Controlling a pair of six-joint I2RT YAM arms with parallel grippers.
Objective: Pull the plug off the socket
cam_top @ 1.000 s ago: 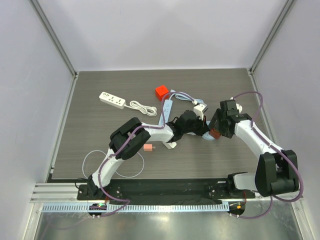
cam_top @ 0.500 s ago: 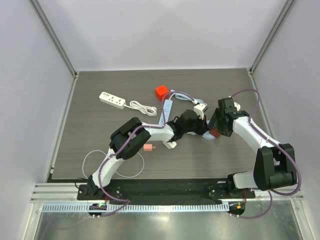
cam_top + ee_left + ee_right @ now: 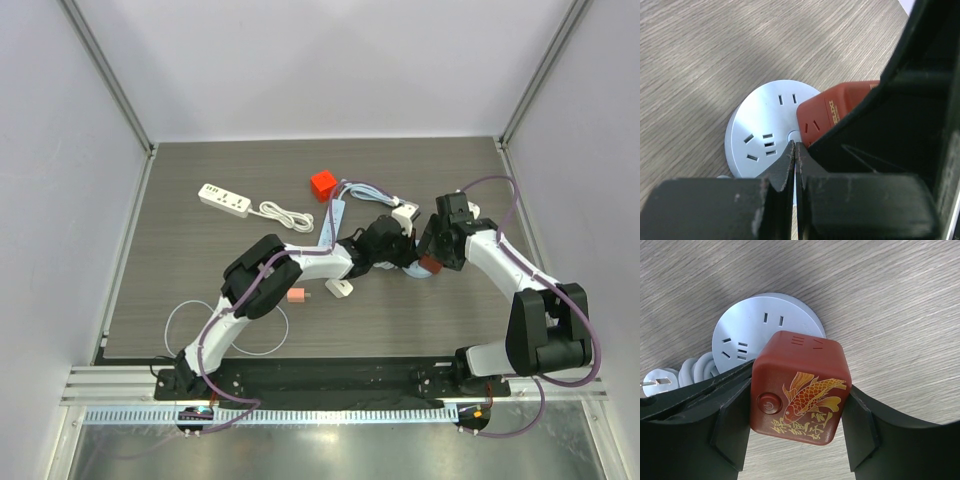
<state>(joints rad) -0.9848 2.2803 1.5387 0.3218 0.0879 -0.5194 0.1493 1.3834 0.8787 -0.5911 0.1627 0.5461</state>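
A round pale-blue socket lies flat on the wooden table, also seen in the right wrist view and the top view. A red-brown cube plug with a gold fish print sits over its right part. My right gripper is shut on the cube's two sides. My left gripper is shut, empty, with its tips over the socket's centre right beside the cube. The cube's underside is hidden, so I cannot tell whether its pins are seated.
A white power strip with its cord lies at the back left. A small red cube, a pale-blue strip and a white adapter lie behind the arms. A white plug, a pink piece and a cable loop are nearer.
Both grippers have shifted slightly away from the bases, together over the socket. The right gripper stays shut on the cube and the left stays shut.
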